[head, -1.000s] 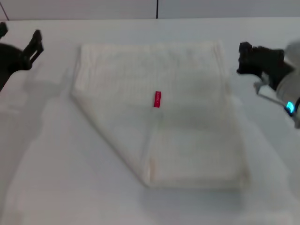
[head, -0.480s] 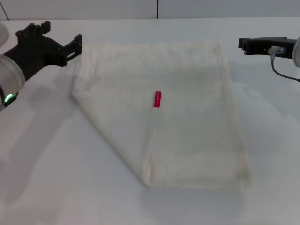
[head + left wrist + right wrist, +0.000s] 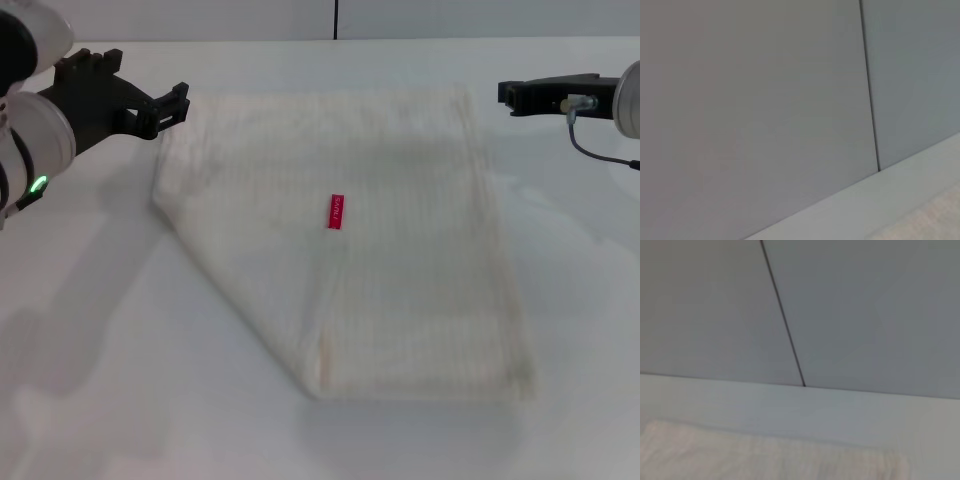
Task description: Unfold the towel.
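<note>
Both arms have shifted a little since half a second ago: the left gripper [image 3: 178, 103] has crept toward the towel's far left corner, and the right gripper [image 3: 508, 95] has edged inward toward the far right corner. One second ago both were farther out to the sides.

The towel [image 3: 350, 250] lies flat in the middle of the table [image 3: 100, 380], in the same place as before. It is folded, with one flap laid over so that the left edge runs on a slant from the far left corner down to the near edge. A small red tag [image 3: 336, 212] sits near the middle of the cloth, on the edge of that flap. Faint ribbed stripes cross the fabric.

In the head view the left gripper hovers just beside the far left corner; its black fingers look slightly spread, with nothing between them. The right gripper hangs just beside the far right corner, seen side-on, and I cannot tell how its jaws stand.

The left wrist view shows grey wall panels [image 3: 765, 100], the table's far edge and a sliver of towel [image 3: 940, 220]. The right wrist view shows the wall [image 3: 865, 315], the table and the towel's far edge [image 3: 765, 460].
</note>
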### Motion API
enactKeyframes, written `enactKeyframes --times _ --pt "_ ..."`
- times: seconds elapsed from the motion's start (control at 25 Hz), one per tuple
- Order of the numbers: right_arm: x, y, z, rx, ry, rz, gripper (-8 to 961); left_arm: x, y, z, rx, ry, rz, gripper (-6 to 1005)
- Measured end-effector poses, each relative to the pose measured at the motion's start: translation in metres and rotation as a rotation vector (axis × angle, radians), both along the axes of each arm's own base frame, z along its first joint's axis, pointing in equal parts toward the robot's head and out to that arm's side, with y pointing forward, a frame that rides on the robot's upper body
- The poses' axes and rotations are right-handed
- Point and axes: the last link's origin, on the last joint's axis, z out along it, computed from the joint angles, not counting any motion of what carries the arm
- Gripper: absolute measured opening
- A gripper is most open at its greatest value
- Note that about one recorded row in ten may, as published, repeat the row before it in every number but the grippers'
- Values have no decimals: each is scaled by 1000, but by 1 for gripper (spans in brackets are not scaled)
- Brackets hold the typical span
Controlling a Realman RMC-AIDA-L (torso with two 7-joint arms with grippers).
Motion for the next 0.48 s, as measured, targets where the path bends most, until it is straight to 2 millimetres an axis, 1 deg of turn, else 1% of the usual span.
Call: enactKeyframes --times 0.16,0.24,0.48 --pt "-3 0 -1 -18 -2 5 6 8 2 1 -50 11 33 741" --pt "-5 0 -1 -22 -2 10 7 16 3 1 -90 3 25 740" --pt "-6 1 -1 -29 -18 17 9 20 2 3 -144 -16 18 734"
